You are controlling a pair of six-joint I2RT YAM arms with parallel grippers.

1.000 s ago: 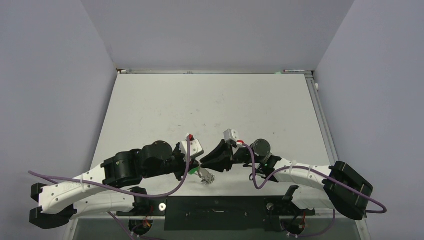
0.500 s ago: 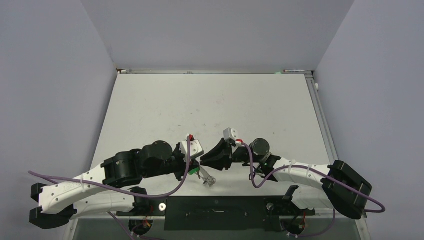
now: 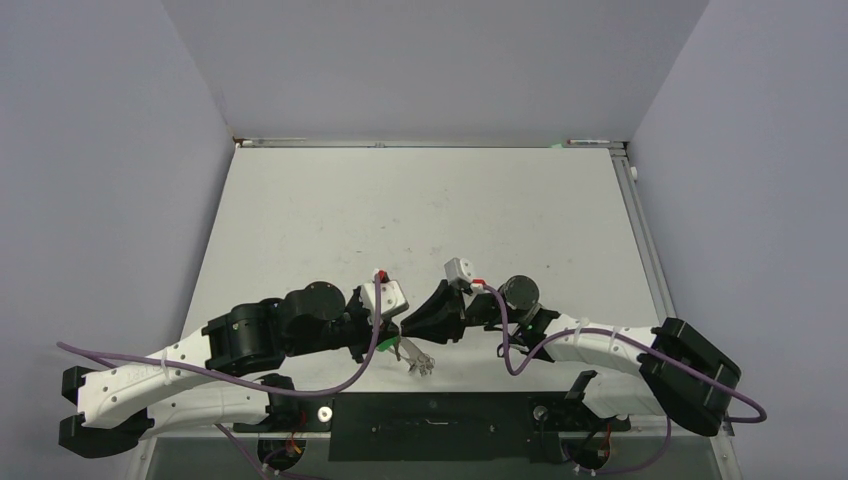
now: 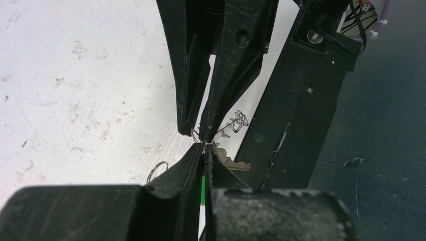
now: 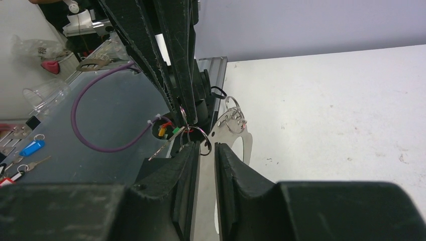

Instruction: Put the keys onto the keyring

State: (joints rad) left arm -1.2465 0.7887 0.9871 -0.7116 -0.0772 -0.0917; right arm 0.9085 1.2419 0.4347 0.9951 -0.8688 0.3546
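- Left end effector (image 4: pixel 204 150) is clamped shut on the keys (image 3: pixel 419 356) over the worktop's (image 3: pixel 400 220) near edge, with a green head showing in its grip.
- Right end effector (image 5: pixel 205 149) meets it tip to tip, jaws a sliver apart at the keyring (image 4: pixel 195 133); I cannot tell if it grips.

Probably a lab, walled test table (image 3: pixel 420 210)
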